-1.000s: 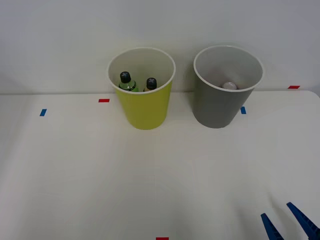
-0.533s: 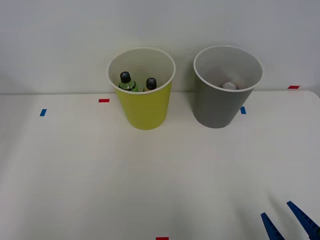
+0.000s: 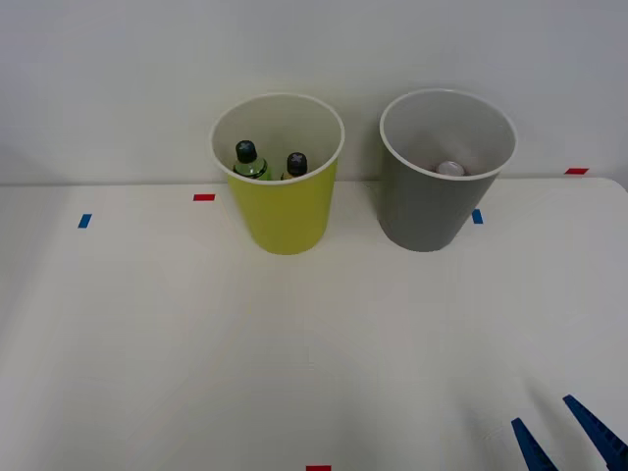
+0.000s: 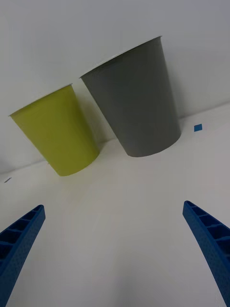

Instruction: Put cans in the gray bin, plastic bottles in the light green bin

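Wide pale counter [image 3: 196, 343] lies bare ahead, with the light green bin [image 3: 283, 211] on the left and the gray bin [image 3: 432, 206] on the right, standing apart at its far edge against the wall. The sorting looks done: both plastic bottles [image 3: 247, 157] stand in the light green bin and the can [image 3: 450, 169] rests at the bottom of the gray one. The right gripper [image 3: 566, 432] hovers at the near right corner, fingers [image 4: 21, 240] spread wide and holding nothing, with plenty of open room around it.
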Controlling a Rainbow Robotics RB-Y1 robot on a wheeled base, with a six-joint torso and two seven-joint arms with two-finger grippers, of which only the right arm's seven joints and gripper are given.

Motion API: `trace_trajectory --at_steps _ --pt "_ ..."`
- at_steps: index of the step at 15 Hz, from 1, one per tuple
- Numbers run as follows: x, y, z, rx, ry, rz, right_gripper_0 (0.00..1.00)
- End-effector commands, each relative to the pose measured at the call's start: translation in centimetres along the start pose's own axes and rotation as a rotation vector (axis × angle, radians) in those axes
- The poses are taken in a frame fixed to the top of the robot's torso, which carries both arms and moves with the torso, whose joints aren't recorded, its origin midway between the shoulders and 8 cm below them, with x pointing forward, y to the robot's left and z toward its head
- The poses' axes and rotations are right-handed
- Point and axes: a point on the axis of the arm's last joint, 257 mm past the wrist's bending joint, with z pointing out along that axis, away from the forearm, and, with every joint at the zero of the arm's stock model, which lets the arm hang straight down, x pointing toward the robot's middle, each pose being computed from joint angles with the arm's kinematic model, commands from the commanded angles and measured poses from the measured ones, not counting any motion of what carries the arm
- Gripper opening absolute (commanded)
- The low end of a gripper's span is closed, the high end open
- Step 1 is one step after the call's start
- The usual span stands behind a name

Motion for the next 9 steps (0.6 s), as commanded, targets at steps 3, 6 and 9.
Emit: trace_trajectory --at_steps 3,6,9 --pt "1.0 0.9 0.6 -0.045 0.04 -0.075 1.0" --pt "1.7 0.9 1.0 -0.058 0.063 -0.157 1.0" --pt "1.9 0.8 0.8 -0.048 0.069 -0.174 1.0"
